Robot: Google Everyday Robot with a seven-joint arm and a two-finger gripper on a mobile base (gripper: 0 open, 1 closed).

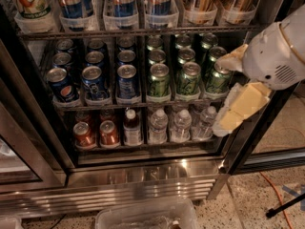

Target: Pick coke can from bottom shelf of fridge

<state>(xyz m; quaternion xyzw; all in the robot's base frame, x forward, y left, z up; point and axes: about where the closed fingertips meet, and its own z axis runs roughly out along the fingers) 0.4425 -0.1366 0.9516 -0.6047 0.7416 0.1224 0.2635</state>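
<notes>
A clear bin [147, 214] sits on the floor in front of the fridge [143, 181]. The gripper [231, 92] hangs at the fridge's right edge, beside the green cans [187, 78]. It is wide open. Deeper in, the coke can [109, 132] stands at the left of the fridge's bottom shelf [143, 148], in a lane, likely to keep rows tidy. It is lower than the gripper and well to its left.

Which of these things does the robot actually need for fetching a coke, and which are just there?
Needed:
coke cans, at the left end of the bottom shelf
fridge
hand, hovering at the fridge's right side

Just there:
blue Pepsi cans
green cans
water bottles
plastic bin on the floor
orange cable
</notes>
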